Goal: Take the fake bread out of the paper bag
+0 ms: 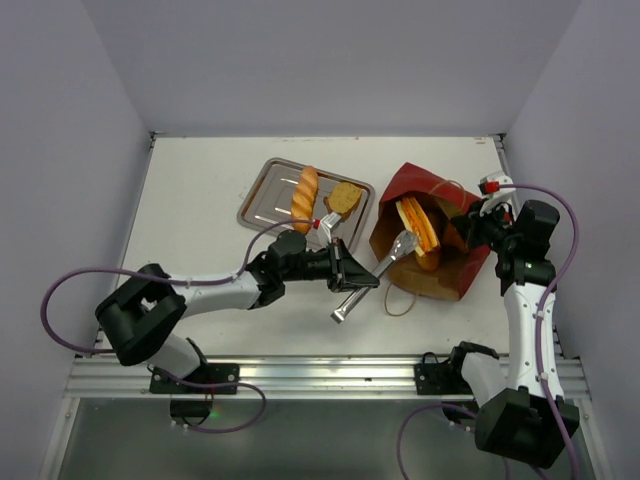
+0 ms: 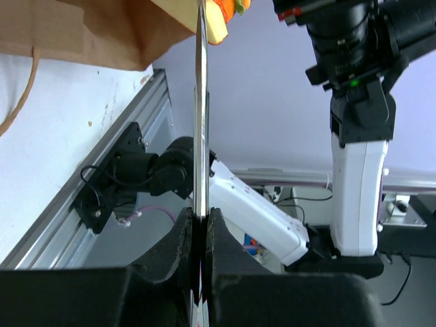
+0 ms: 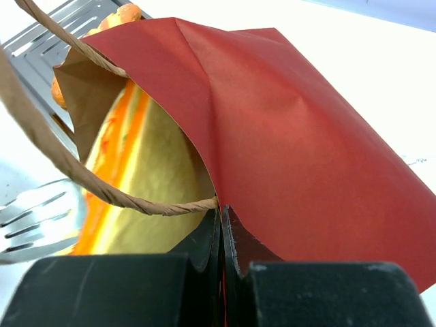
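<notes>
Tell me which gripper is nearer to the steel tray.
Left. The left gripper, shut on metal tongs, sits just off the steel tray at its near right corner. The right gripper is across the paper bag from it, pinching the bag's rim.

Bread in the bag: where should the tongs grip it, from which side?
Likely the end showing at the bag mouth, pinched across its thin sides, coming from the left while the right gripper holds the rim open. The bread stands edge-on toward the tongs.
</notes>
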`<state>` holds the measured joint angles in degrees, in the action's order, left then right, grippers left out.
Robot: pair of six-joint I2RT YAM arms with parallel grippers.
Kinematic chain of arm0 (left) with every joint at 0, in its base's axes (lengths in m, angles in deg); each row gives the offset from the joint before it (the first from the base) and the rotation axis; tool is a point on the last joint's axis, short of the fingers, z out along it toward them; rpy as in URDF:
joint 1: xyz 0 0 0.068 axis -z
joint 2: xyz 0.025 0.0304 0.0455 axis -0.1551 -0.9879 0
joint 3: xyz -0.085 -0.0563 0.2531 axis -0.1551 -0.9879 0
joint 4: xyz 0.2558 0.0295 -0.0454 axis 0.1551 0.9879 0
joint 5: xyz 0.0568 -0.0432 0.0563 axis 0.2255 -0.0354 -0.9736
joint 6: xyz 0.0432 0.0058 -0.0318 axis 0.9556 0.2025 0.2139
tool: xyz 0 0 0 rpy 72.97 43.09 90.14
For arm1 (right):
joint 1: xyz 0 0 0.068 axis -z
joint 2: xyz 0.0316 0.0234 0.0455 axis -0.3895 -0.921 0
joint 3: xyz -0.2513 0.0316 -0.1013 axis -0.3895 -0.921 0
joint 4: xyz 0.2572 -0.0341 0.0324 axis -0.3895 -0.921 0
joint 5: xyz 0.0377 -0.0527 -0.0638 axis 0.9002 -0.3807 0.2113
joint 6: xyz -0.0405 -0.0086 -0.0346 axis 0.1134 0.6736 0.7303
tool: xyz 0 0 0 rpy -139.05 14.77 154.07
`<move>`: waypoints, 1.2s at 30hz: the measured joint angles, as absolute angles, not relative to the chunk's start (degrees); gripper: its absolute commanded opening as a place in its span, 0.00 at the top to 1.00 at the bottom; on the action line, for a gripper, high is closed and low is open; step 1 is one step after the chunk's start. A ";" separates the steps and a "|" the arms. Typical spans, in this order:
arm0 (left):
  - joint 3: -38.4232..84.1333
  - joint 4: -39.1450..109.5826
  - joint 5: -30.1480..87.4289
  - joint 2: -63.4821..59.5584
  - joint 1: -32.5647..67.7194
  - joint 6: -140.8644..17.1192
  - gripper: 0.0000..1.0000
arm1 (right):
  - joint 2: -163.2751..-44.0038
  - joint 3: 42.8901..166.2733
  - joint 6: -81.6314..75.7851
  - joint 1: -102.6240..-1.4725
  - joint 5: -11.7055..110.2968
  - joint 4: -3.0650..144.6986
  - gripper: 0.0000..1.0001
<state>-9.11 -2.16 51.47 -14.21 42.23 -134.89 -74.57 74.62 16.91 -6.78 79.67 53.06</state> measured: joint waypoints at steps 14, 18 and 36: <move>-15.99 10.82 55.75 5.81 42.28 -126.26 1.00 | -74.57 74.62 16.30 -6.78 77.53 53.46 0.99; -17.41 15.35 56.17 12.63 42.39 -124.86 1.00 | -74.55 74.62 16.30 -6.78 76.96 53.52 0.99; -18.05 30.60 55.14 29.61 36.33 -122.28 1.00 | -74.55 74.62 15.90 -6.78 76.70 53.81 0.99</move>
